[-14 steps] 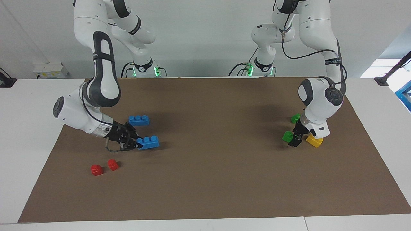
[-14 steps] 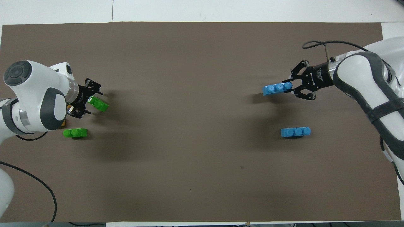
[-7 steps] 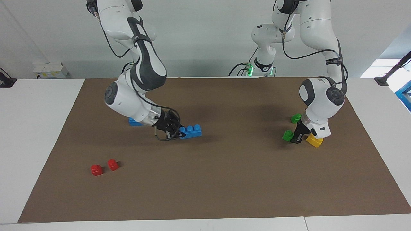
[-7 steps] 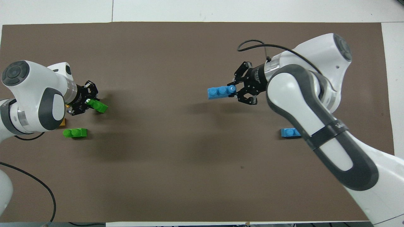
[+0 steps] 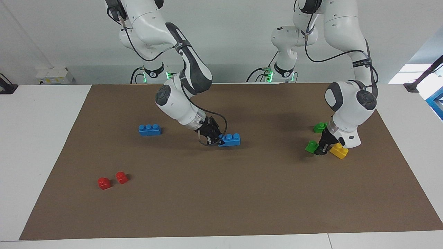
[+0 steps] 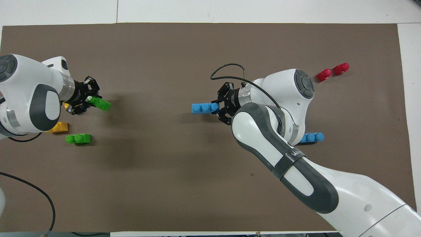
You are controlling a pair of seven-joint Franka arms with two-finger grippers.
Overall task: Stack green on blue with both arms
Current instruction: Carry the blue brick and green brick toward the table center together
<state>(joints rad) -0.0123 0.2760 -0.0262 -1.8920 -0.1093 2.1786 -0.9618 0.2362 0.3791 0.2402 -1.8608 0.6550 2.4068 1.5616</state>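
Right pincer [image 5: 218, 138] grips blue brick [image 5: 229, 139], seemingly aloft.

One high camera faces the robots; another looks steeply down; both share the brown mat [image 5: 242, 193].

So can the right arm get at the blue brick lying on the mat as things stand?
Probably not yet: the right gripper has its jaws shut on the other blue brick over the middle of the mat. The lying blue brick has nothing around it.
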